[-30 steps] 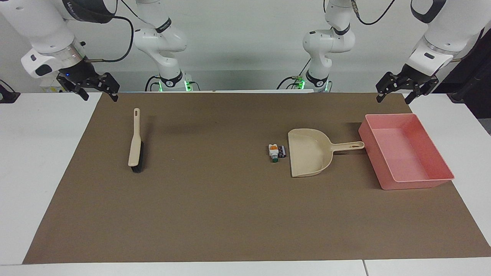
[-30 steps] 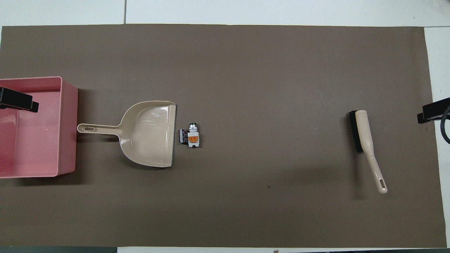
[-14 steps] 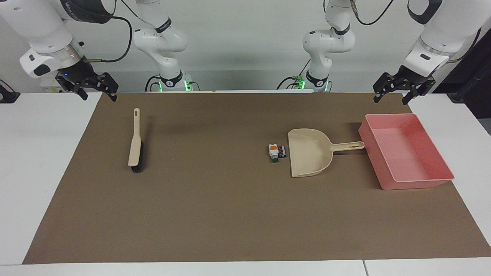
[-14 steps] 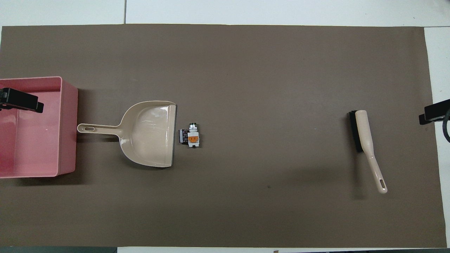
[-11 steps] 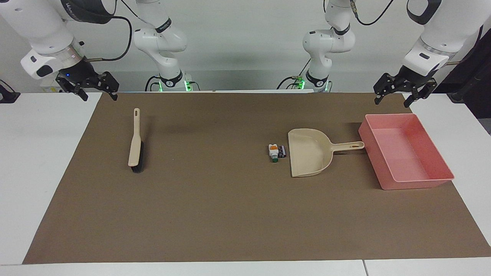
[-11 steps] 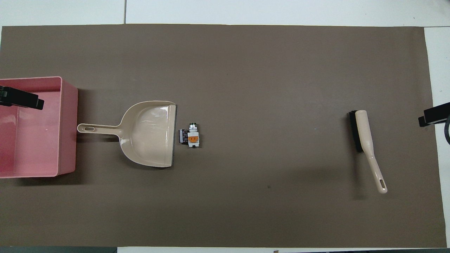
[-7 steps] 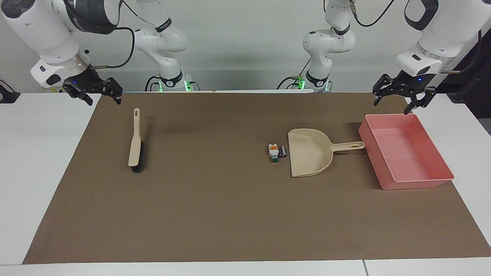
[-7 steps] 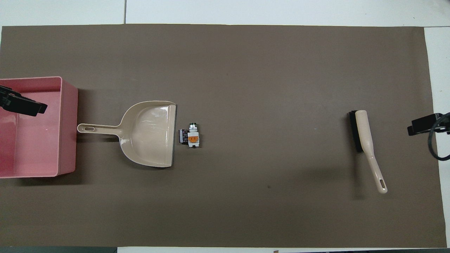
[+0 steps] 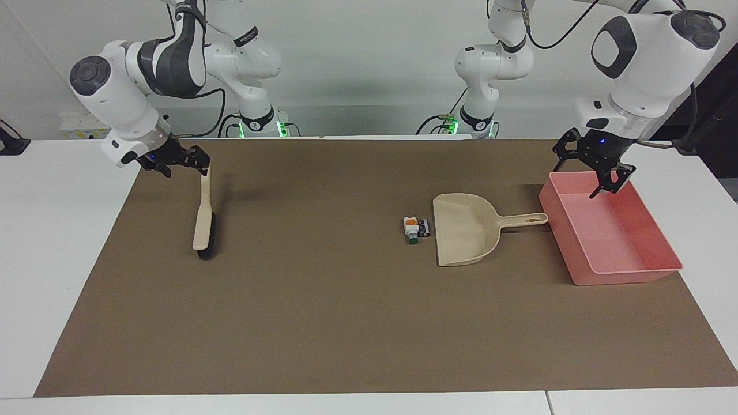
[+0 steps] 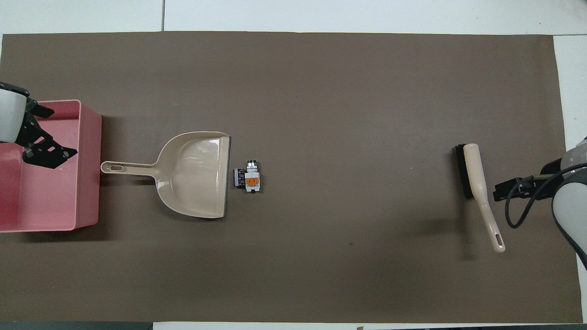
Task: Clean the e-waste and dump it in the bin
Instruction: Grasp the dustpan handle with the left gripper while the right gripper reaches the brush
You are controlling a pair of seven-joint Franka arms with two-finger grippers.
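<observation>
The left end effector hangs open over the bin; e-waste lies beside the dustpan.

So that's one pink bin, one beige dustpan and one brush on one brown mat. E-waste looks like two little pieces, a white one and a black one, plus two robot arms.

White table, brown mat across it, plain pale wall, even light
</observation>
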